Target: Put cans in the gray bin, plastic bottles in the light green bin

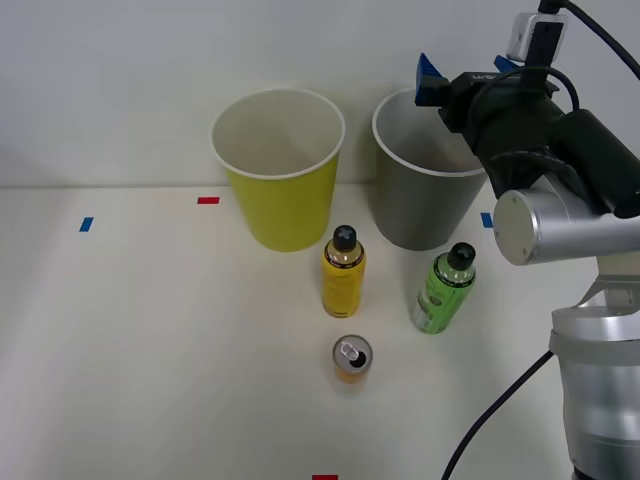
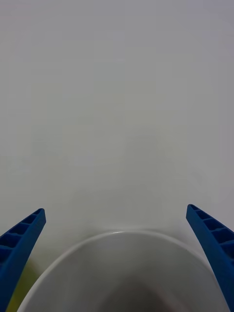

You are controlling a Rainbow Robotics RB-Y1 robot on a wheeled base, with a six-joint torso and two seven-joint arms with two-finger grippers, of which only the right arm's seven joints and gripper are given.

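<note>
From the front, we're seeing the right gripper [image 1: 470, 72] hanging at the upper right of the frame, over the rim of the gray bin [image 1: 425, 205], its blue fingers spread wide and holding nothing. The light green bin [image 1: 280, 200] is standing just left of the gray one, at upper centre. Below them, the yellow-labelled bottle [image 1: 343, 272] is standing upright at centre, the green-labelled bottle [image 1: 443, 290] is standing upright to its right, and the orange can [image 1: 352, 358] is sitting just below the yellow one. At the wrist, we're looking between the open fingers [image 2: 22, 239] at both lower corners, with the gray bin's white rim [image 2: 117, 234] curving across the bottom and its pale inside below.
</note>
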